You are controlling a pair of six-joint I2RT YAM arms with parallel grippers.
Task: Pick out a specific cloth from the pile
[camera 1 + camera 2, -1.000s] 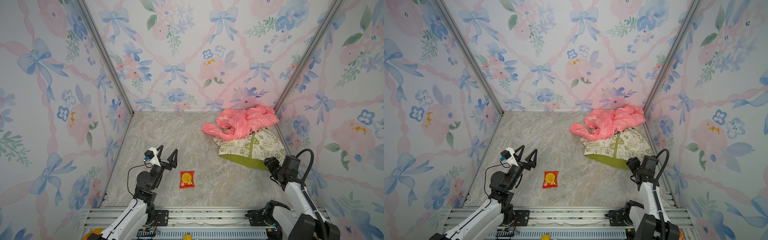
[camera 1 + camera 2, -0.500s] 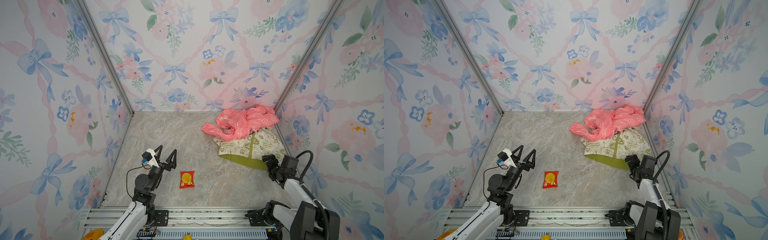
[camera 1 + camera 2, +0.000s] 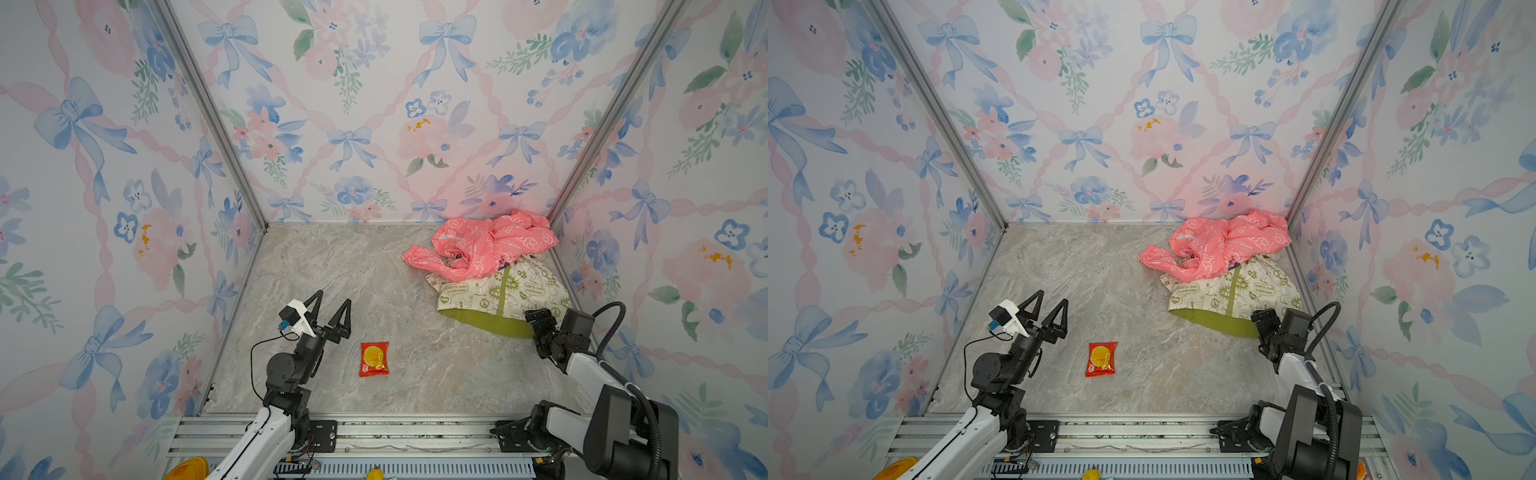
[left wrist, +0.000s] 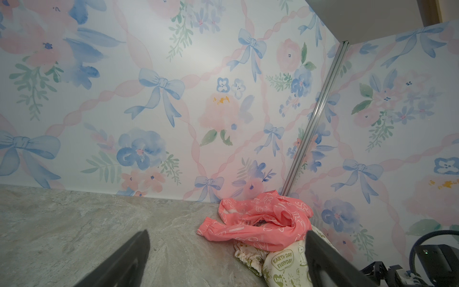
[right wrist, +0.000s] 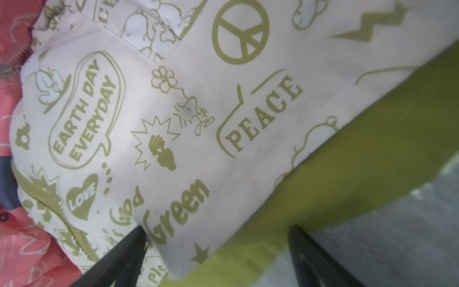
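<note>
We find the right gripper (image 3: 537, 316), jaws apart, has crept up to the green hem (image 3: 486, 322) of the cream garment (image 3: 498, 293) in the pile (image 3: 490, 245), left gripper (image 3: 331, 309) idle and apart; the lavender cloth is not visible, presumably buried beneath.

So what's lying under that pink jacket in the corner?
A cream garment with olive-green print, sticking out from beneath the pink garment. Anything deeper is covered; no lavender cloth shows.

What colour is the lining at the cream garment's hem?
Plain olive green; the lining shows best in the right wrist view.
</note>
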